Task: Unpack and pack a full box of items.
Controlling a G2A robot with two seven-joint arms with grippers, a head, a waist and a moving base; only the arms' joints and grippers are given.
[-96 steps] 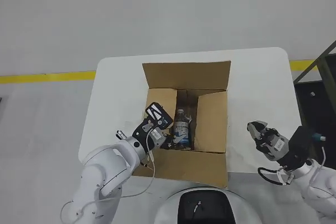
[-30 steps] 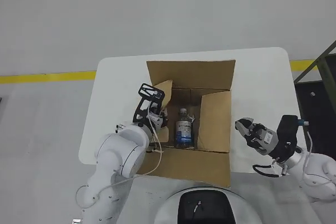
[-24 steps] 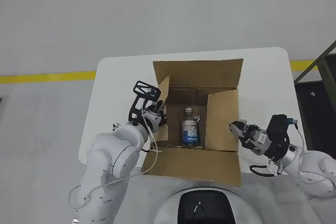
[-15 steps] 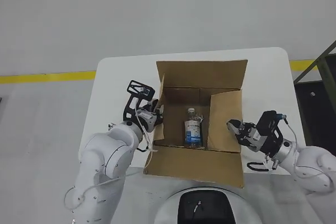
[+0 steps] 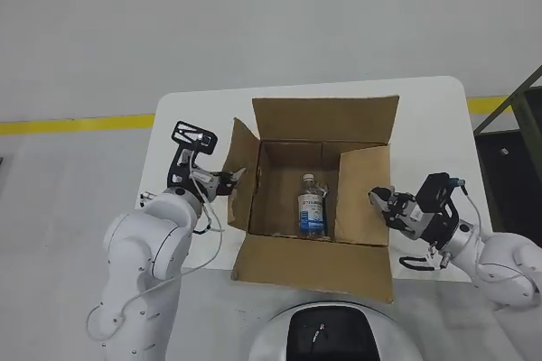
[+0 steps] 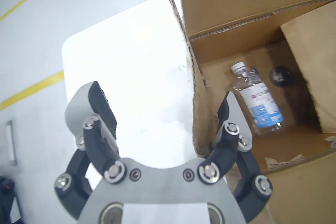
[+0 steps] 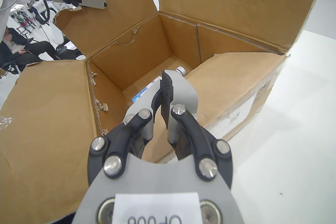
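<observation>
Bottle (image 5: 313, 203) lies flat on the box (image 5: 325, 122) floor: likely light, rigid, slick plastic, so I'd grip mid-body (label zone). My left hand (image 6: 160, 97) gapes wide astride the left flap (image 6: 195, 93); right hand (image 7: 163, 89) is pinched closed, empty.

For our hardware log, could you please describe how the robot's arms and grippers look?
The left arm and right arm are white shells. The left gripper and right gripper are alike: grey palm plate, black links, grey fingers with black ribbed pads, a white label. A pale cable runs along the left arm; a black cable loops at the right wrist.
</observation>
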